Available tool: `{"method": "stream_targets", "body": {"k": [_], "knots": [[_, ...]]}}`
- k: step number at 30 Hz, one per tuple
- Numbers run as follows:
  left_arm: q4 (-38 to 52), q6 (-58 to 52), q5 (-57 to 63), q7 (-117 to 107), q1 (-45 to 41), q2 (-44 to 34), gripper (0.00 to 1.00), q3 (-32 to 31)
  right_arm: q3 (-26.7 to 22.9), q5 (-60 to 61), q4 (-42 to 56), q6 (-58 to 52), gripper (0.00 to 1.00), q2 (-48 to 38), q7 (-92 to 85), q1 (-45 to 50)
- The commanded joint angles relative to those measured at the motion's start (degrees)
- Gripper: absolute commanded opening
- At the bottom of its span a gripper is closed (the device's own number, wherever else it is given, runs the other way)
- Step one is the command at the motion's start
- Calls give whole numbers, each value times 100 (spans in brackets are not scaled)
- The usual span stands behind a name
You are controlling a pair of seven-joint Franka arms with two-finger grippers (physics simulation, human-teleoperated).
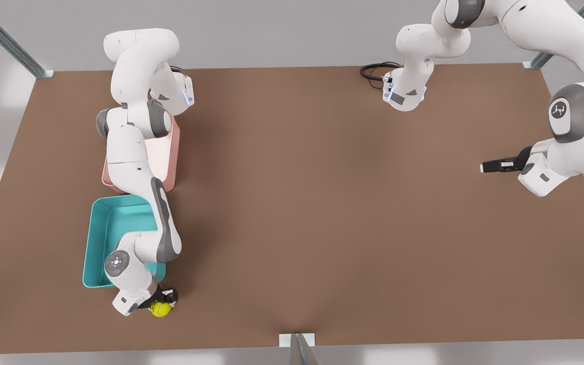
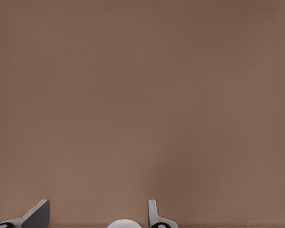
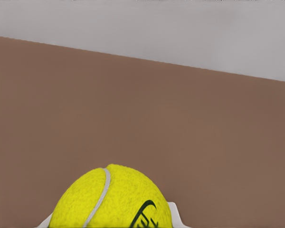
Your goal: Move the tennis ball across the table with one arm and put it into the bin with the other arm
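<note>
The yellow-green tennis ball point(image 1: 160, 308) is near the table's point(image 1: 322, 203) front edge on the front view's left, just outside the teal bin's point(image 1: 93, 243) near corner. My right gripper point(image 1: 163, 302) is shut on it. In the right wrist view the ball point(image 3: 109, 199) sits between the pale fingertips point(image 3: 176, 214), with its seam showing. My left gripper point(image 1: 492, 166) waits on the front view's right above bare tabletop. Its fingers point(image 2: 38, 214) are open with nothing between them.
A pale pink tub point(image 1: 168, 152) stands right behind the teal bin, partly covered by the right arm's links. A black cable loop point(image 1: 373, 71) lies near the table's back edge. A metal bracket point(image 1: 297, 340) sits at the front edge's middle.
</note>
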Motion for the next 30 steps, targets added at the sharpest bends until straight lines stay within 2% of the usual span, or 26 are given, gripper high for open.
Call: {"method": "stream_targets", "body": {"k": [1, 5, 7, 10, 11, 14, 18, 19, 20, 24, 27, 30], "knots": [[2, 4, 3, -17, 0, -4, 100, 2, 11, -15, -2, 31, 69, -28, -48, 0], [20, -13, 11, -17, 27, -21, 100, 11, 107, 20, -133, -320, 68, -423, -56, -17], [20, 4, -59, -17, 79, -4, 100, 11, 107, 29, -617, -637, 68, -1065, -65, -44], [29, 13, -208, -8, 132, -12, 100, 11, 107, 11, -907, -1524, 69, -1584, -65, -105], [90, 13, -244, -16, 123, -30, 100, 2, 107, 11, -1196, -1761, 69, -1864, -65, -123], [152, -31, -270, -17, 106, -56, 100, -33, 54, -50, -3183, -2333, 71, -3367, -83, -351], [152, -303, -252, -8, 88, -56, 100, -42, 28, -261, -4853, -2360, 71, -4291, -197, -650], [126, -330, -270, -8, 114, -39, 100, -42, 28, -261, -4941, -2360, 71, -4326, -197, -659], [134, -356, -270, -17, 97, -21, 100, -42, 28, -261, -4950, -2360, 100, -4291, -197, -676], [143, -136, -393, -8, 123, 102, 100, -33, 37, -261, -5047, -2351, 100, -4256, -197, -791], [90, -479, -367, -8, 194, 242, 100, -33, 37, -191, -4977, -2290, 100, -4256, -180, -808], [99, -540, -472, -8, 325, 260, 100, -33, 72, -94, -3931, -2605, 100, -4142, 664, -632]]}}
